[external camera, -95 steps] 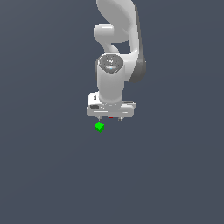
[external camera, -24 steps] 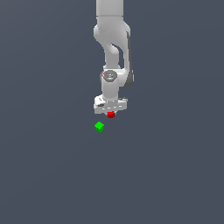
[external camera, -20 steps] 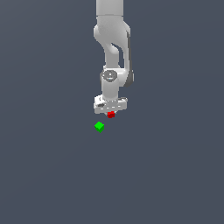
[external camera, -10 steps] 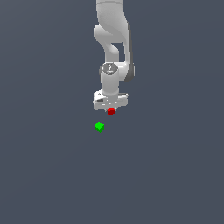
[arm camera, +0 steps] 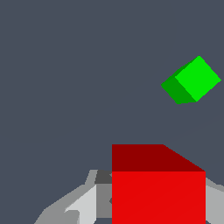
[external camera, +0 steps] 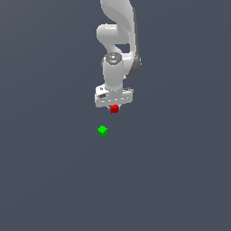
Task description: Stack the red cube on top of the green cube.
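Observation:
The red cube point(external camera: 114, 108) sits between the fingers of my white gripper point(external camera: 114, 107), held above the grey floor. In the wrist view the red cube point(arm camera: 158, 188) fills the space between the grey fingers point(arm camera: 83, 203). The green cube point(external camera: 102, 131) lies on the floor, below the gripper and slightly toward the exterior view's left. In the wrist view the green cube point(arm camera: 191, 80) lies apart from the red one, turned at an angle. The gripper is shut on the red cube.
The plain dark grey floor point(external camera: 180, 171) spreads all around. The white arm point(external camera: 118, 40) rises above the gripper to the frame's upper edge.
The gripper has risen with the red cube in it, lifting it off the floor. The arm has straightened upward. The green cube has not moved.

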`<state>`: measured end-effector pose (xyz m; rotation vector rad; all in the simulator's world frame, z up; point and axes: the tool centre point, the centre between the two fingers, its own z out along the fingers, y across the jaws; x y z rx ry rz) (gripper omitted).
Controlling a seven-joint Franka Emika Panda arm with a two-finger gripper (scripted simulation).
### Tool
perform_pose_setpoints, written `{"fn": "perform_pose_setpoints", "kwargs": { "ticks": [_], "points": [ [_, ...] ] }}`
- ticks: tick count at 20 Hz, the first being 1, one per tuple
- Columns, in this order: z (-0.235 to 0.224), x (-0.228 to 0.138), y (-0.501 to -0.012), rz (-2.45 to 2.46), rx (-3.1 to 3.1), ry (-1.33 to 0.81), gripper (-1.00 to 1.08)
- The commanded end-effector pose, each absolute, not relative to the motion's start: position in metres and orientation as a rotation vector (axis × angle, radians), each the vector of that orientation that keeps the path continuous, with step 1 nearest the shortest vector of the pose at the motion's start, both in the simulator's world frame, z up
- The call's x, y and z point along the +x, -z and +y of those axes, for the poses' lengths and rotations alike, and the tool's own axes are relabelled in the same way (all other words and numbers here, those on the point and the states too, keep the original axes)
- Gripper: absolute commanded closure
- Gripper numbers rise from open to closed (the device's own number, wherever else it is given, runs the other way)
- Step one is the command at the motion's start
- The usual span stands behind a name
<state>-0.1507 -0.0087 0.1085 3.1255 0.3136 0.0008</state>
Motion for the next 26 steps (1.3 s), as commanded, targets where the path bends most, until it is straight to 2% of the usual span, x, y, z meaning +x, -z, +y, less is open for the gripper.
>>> {"fn": "perform_pose_setpoints", "kwargs": {
  "ticks": [1,14,26],
  "points": [
    [-0.009,-0.150,-0.116,0.314,3.126,0.000,1.08],
    [-0.017,-0.139,-0.112,0.314,3.126,-0.001,1.08],
    [-0.053,-0.084,-0.079,0.314,3.125,0.000,1.08]
  ]
}}
